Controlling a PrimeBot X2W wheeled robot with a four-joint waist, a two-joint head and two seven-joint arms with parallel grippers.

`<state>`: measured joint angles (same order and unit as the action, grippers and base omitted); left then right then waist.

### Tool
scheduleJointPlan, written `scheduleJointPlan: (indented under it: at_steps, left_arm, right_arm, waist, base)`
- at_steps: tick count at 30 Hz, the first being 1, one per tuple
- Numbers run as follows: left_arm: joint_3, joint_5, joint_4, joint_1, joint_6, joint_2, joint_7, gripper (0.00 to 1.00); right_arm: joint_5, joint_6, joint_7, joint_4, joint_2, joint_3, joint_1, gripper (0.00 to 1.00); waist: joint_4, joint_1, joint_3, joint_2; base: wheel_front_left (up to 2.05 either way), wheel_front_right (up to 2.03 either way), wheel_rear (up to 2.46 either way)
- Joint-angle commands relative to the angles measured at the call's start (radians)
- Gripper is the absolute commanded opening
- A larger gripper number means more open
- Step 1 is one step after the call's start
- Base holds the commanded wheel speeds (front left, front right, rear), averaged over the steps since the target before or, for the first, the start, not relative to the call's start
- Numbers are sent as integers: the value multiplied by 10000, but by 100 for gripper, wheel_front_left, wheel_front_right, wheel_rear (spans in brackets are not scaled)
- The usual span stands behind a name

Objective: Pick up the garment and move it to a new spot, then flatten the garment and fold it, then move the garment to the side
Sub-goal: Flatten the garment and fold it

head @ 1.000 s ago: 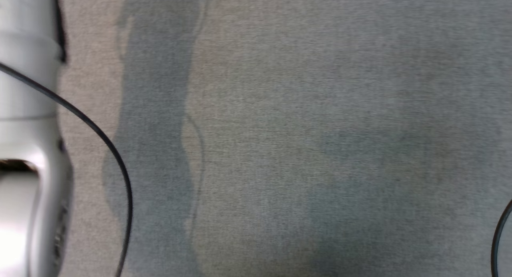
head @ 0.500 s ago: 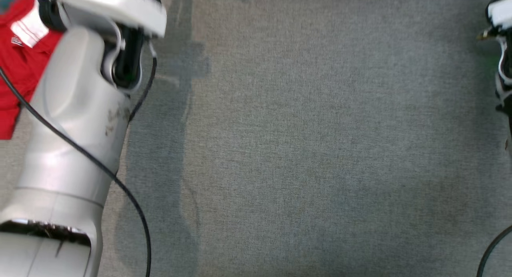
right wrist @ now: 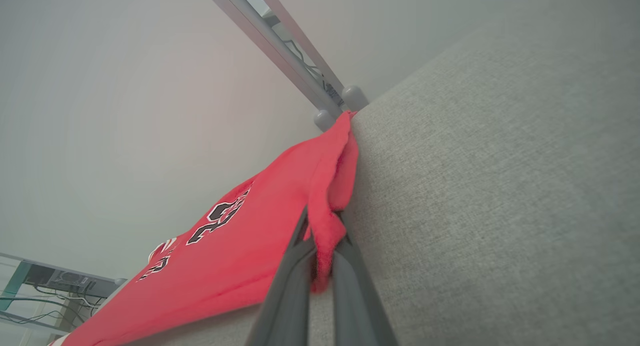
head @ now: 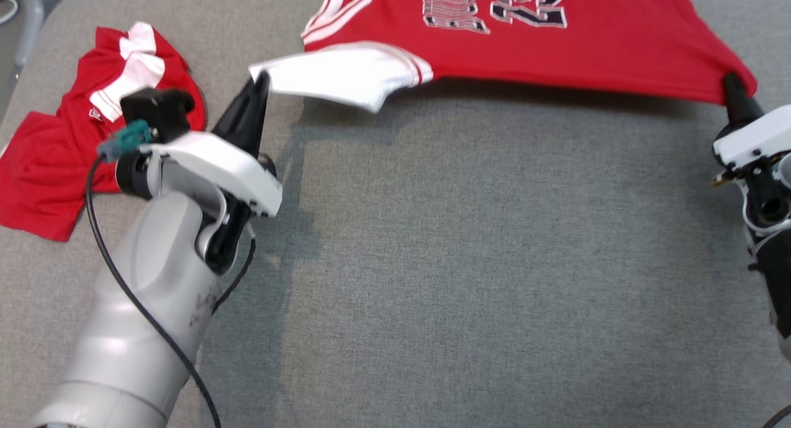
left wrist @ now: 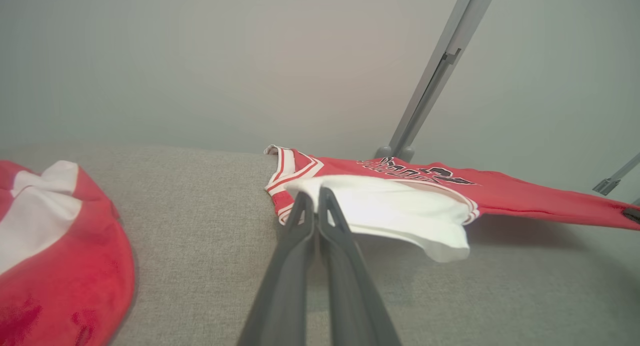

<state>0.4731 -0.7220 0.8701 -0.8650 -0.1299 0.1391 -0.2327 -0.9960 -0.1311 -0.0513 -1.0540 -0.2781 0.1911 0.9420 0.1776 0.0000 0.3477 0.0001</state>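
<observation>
Left pincer: the left pincer (head: 259, 82) is clenched, its two dark fingers pressed together on the corner of a white flap (head: 346, 76) with striped trim.
Right pincer: the right pincer (head: 732, 85) is clenched on a bunched red hem corner at the opposite end.
Garment held: a red jersey (head: 556, 45) with dark lettering and numbers is stretched between the two pincers.
Where it is: the jersey is spread across the far part of the bench (head: 494, 261). Its near edge is raised, and a shadow is cast beneath it. The far part rests on the surface.
Key relation: the jersey lies forward of both pincers, away from the robot. Its long axis runs left to right, from one pincer to the other. One corner is held by each arm, so neither is nearer.
Judged next move: both arms would likely have to travel together, so that the cloth is kept taut.
Beside it: a crumpled red garment (head: 62, 150) with white patches lies on the bench to the left of the left arm, apart from the jersey.
Count: two pincers, two red garments, one bench.
</observation>
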Motion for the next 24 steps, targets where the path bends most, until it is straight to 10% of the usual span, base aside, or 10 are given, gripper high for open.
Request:
scheduleJointPlan:
  at_steps: [1, 24]
  left_arm:
    - [52, 1, -47, 214, 0, 179, 1, 0]
    - [3467, 339, -3681, 3858, -6, 2995, 2184, 0]
  right_arm:
    - [-85, 7, 18, -25, -91, 45, -229, 0]
    - [-187, 7, 692, 203, -437, 2074, -2286, 0]
  waist:
    - [-92, 0, -294, -1]
    - [-542, 0, -2366, -1]
  base:
    - [0, 0, 0]
    - [0, 0, 0]
